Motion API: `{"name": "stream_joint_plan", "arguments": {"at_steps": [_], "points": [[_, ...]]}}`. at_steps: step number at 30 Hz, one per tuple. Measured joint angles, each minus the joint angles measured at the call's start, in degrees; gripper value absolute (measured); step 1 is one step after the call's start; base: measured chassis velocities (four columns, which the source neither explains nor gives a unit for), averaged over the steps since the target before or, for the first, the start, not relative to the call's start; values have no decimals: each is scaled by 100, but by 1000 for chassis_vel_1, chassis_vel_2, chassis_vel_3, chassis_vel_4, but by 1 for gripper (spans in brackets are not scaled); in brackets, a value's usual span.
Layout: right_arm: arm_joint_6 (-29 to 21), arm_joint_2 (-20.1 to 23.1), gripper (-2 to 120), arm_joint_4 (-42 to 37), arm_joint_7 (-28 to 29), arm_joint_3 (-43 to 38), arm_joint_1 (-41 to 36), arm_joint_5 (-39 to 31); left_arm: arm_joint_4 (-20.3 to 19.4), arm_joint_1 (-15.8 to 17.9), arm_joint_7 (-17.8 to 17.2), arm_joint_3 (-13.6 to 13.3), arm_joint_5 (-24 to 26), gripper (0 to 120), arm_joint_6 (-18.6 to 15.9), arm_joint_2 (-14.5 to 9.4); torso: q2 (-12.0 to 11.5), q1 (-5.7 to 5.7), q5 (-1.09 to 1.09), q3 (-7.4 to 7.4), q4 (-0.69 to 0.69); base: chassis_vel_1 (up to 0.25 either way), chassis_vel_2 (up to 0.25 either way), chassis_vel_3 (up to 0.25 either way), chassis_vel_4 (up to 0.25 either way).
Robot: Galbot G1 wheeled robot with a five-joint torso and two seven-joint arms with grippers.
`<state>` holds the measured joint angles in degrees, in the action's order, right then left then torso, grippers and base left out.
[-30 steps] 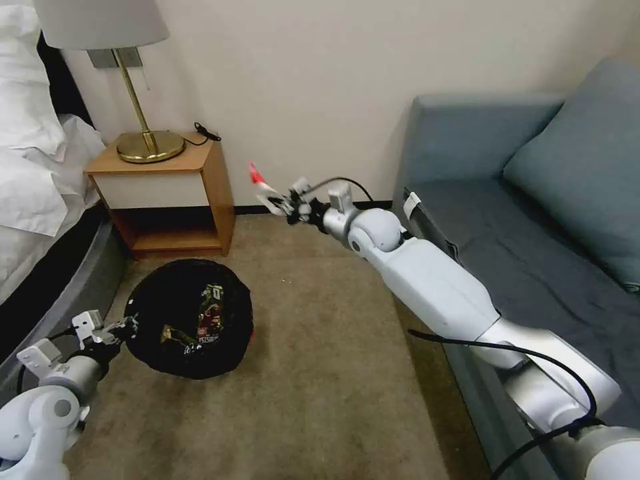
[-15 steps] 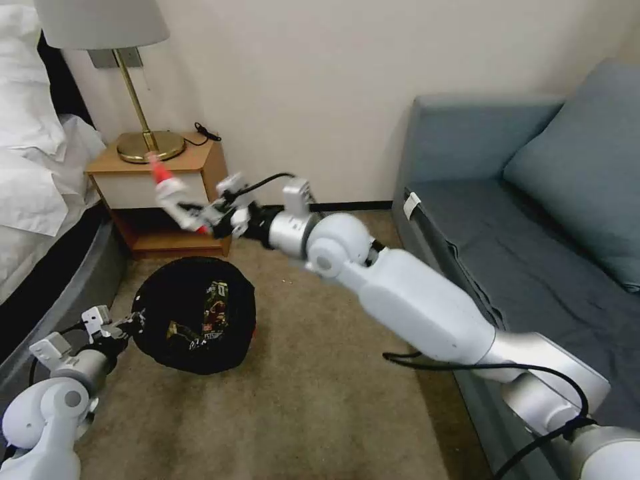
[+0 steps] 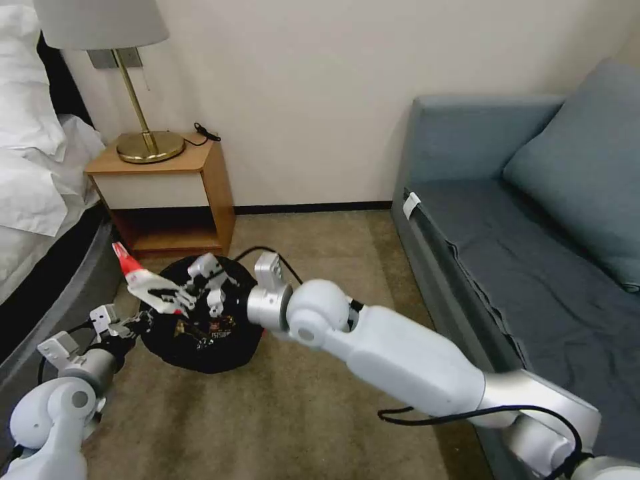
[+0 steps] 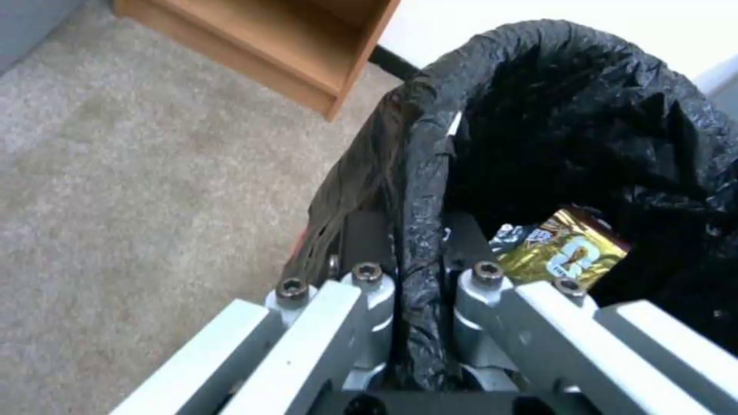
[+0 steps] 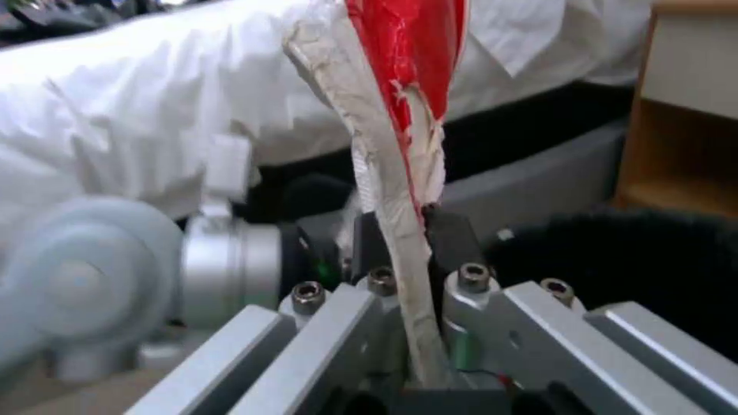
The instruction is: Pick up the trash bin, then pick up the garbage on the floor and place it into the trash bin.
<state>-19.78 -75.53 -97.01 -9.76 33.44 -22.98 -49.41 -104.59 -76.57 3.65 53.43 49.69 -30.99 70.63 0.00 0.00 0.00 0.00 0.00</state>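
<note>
The trash bin (image 3: 200,348), lined with a crinkly black bag, is held just off the carpet at the lower left. My left gripper (image 3: 139,323) is shut on its near rim; in the left wrist view the gripper (image 4: 419,242) pinches the black bag edge. A brown-gold snack wrapper (image 4: 565,251) lies inside the bin. My right gripper (image 3: 183,297) is shut on a piece of garbage, a white packet with red ends (image 3: 143,285), and holds it over the bin's left rim. The right wrist view has the packet (image 5: 388,150) upright between the gripper's (image 5: 403,230) fingers.
A wooden nightstand (image 3: 167,193) with a brass lamp (image 3: 143,143) stands behind the bin. The bed (image 3: 33,173) runs along the left, a blue-grey sofa (image 3: 520,233) along the right. Open carpet (image 3: 300,413) lies between them.
My right arm has swung left and down, carrying the packet from near the wall to just above the bin. The left gripper keeps hold of the bin, shifted slightly.
</note>
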Motion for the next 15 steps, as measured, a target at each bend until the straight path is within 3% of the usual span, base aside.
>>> {"name": "stream_joint_plan", "arguments": {"at_steps": [6,15], "points": [[56,-46,0,209,-100,14,-160,358,3,-67,47,58,51,4,-1,-2,0,0,0,0,1,0,0,0,0],[75,-2,33,293,-195,-36,-328,676,5,-72,56,68,71,4,-20,33,0,0,0,0,0,0,0,0,0]]}}
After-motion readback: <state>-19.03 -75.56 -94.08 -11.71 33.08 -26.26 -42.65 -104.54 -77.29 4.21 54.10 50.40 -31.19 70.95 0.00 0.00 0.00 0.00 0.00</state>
